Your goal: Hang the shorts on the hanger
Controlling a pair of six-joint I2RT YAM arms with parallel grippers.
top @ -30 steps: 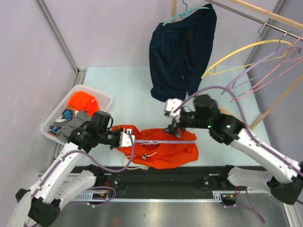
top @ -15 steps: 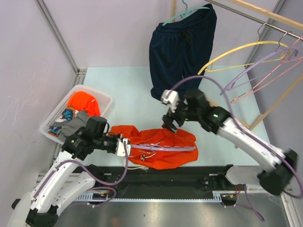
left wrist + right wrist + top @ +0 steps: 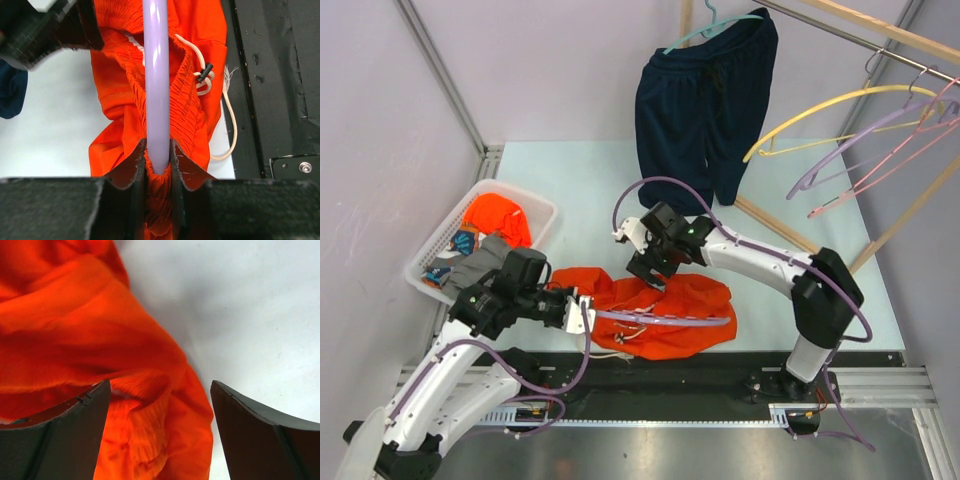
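Observation:
The orange shorts (image 3: 685, 305) lie crumpled on the table near the front edge. The lavender hanger (image 3: 665, 318) lies across them. My left gripper (image 3: 576, 308) is shut on one end of it; in the left wrist view the hanger bar (image 3: 156, 75) runs straight out from my left gripper (image 3: 159, 165), with orange waistband fabric (image 3: 185, 110) bunched in the jaws under it. The white drawstring (image 3: 201, 75) trails to the right. My right gripper (image 3: 648, 264) is open, low over the middle of the shorts' back edge, with gathered orange fabric (image 3: 145, 415) between the jaws of my right gripper (image 3: 160, 400).
A white basket (image 3: 432, 246) with orange and grey cloth stands at the left. Navy shorts (image 3: 705, 110) hang on a teal hanger at the back. A yellow hanger (image 3: 820, 112) and pink and lavender ones hang on a rail at the right. A black strip (image 3: 720, 365) runs along the near edge.
My right gripper has come down to the middle of the shorts' back edge. My left gripper keeps its hold and has shifted slightly.

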